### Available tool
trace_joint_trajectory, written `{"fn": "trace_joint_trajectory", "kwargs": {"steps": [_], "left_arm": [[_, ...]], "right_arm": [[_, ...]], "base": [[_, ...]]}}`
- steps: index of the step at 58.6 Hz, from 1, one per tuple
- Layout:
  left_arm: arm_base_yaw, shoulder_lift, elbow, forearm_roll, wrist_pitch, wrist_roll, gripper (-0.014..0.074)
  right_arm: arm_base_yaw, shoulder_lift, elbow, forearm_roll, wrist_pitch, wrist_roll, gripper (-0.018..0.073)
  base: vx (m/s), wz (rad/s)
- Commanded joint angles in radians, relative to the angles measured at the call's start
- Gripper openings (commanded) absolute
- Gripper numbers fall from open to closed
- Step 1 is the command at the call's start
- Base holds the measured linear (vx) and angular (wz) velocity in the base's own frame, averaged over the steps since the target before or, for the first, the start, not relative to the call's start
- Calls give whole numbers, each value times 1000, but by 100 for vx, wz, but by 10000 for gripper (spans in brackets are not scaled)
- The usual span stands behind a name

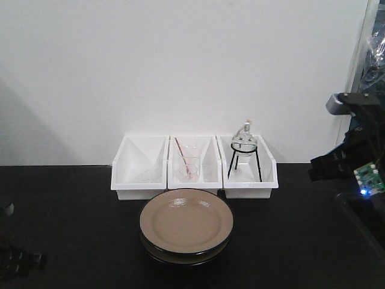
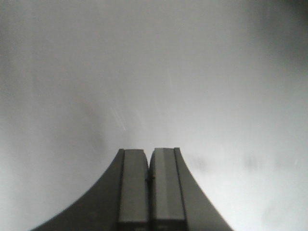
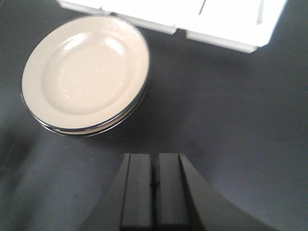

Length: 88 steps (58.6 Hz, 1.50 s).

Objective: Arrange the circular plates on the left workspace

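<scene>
Two circular plates (image 1: pixel 186 224) sit stacked on the black benchtop (image 1: pixel 66 229), just before three white bins (image 1: pixel 194 167). My right arm (image 1: pixel 355 150) hangs at the right edge.

The lower plate (image 1: pixel 183 256) is almost wholly hidden under the top plate (image 1: pixel 186 223); only its dark rim shows. In the right wrist view the bins (image 3: pixel 226 24) are cut off by the top edge, and their contents cannot be told. The left wrist view is a blurred grey field; what lies beyond the left end effector (image 2: pixel 151 179) cannot be told. The right arm (image 1: pixel 355 156) is cut off by the right edge.
</scene>
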Motion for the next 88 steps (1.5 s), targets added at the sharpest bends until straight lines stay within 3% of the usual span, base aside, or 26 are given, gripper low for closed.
{"fn": "trace_joint_trajectory", "kwargs": {"steps": [1, 9, 17, 24, 35, 45, 52, 62, 77, 88], "left_arm": [[-2, -92, -51, 3, -30, -13, 0], [-3, -201, -46, 2, -65, 13, 0], [-3, -336, -45, 1, -86, 102, 0], [-3, -455, -12, -10, -118, 134, 0], [-3, -687, 191, -164, -271, 167, 0], [-3, -875, 403, -306, -333, 276, 0], [-3, -951, 513, -340, -414, 326, 0], [-3, -968, 557, -340, -503, 326, 0], [-2, -968, 557, -340, -491, 325, 0], [-2, -968, 557, -340, -491, 325, 0]], "right_arm": [[-2, -102, -31, -9, -40, 14, -3], [-2, -218, 75, -10, -148, 6, -3], [-2, -401, 313, -1, -339, -56, -3], [-2, -607, 563, 60, -565, -144, -3], [-2, -874, 833, 184, -777, -237, 0], [-2, -1009, 1008, 230, -863, -263, 0], [-2, -1016, 1069, 260, -979, -263, 0], [-2, -976, 1073, 369, -1130, -257, 0], [-2, -967, 1073, 505, -1142, -257, 0], [-2, -967, 1073, 510, -1142, -257, 0]], "base": [[0, 0], [0, 0], [0, 0], [0, 0], [0, 0], [0, 0], [0, 0], [0, 0], [0, 0], [0, 0]]}}
